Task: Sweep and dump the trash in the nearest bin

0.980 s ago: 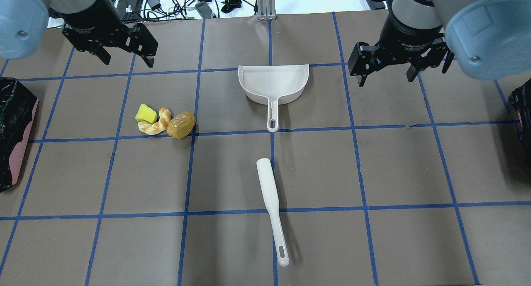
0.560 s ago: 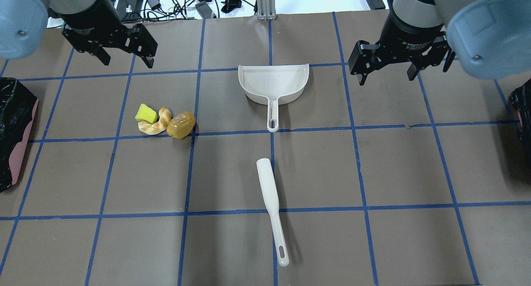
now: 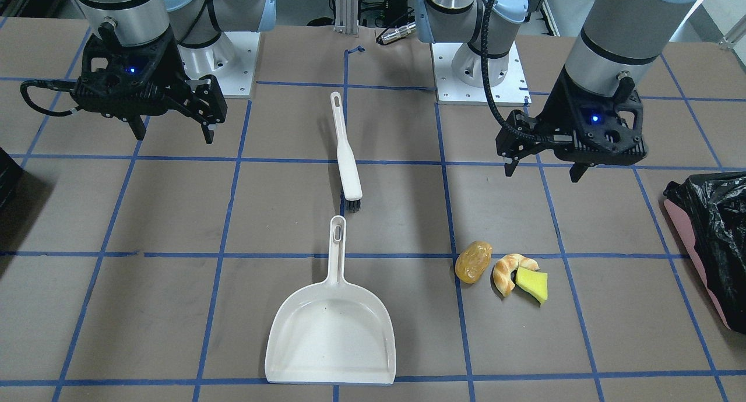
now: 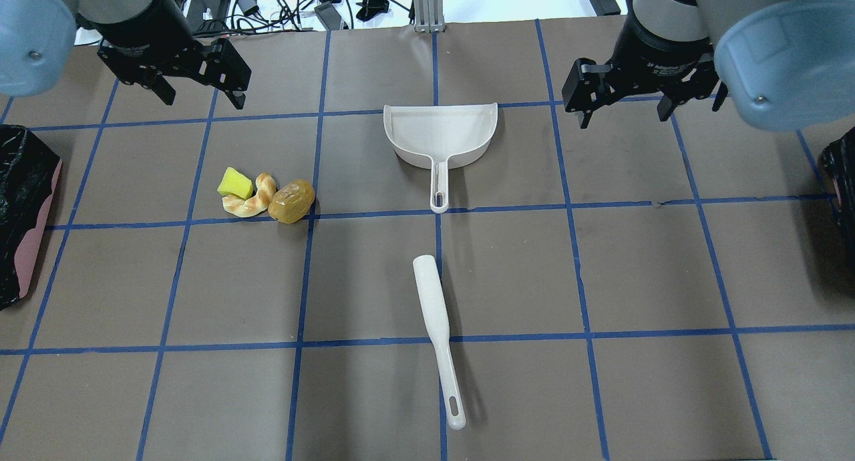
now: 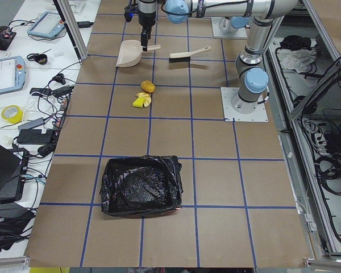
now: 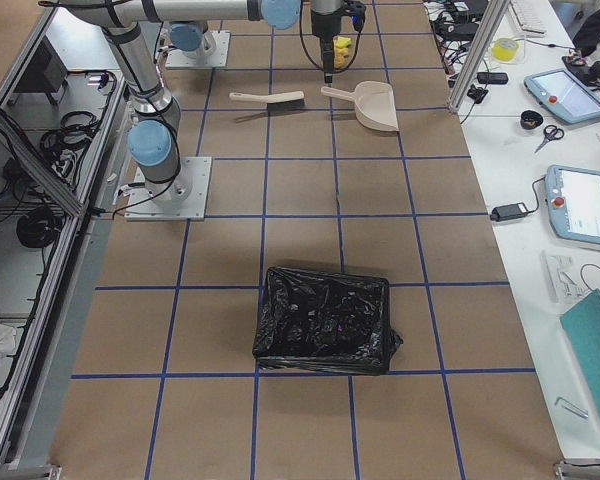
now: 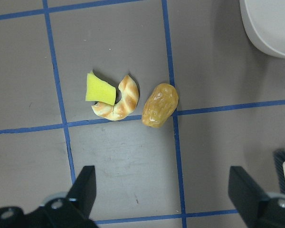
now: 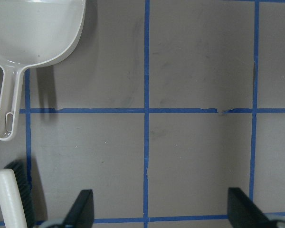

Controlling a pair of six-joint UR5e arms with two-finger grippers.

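The trash lies together on the table: a yellow-green sponge wedge [image 4: 235,182], a croissant-like piece [image 4: 252,197] and an amber lump [image 4: 291,201]. They also show in the left wrist view, the sponge [image 7: 99,89], the croissant piece [image 7: 119,99] and the lump [image 7: 160,105]. My left gripper [image 4: 202,100] hangs open and empty above the table, beyond the trash. My right gripper [image 4: 624,117] hangs open and empty to the right of the white dustpan [image 4: 441,135]. The nearest bin [image 4: 23,214], pink-sided with a black bag, stands at the table's left edge.
A white brush [image 4: 437,327] lies mid-table, its bristles towards the dustpan handle. A second black-bagged bin [image 4: 843,174] stands at the right edge. Cables and gear lie beyond the far table edge. Blue tape lines grid the brown table.
My right gripper has moved a little towards the far edge of the table. The left gripper has barely shifted. The trash, dustpan and brush have not moved.
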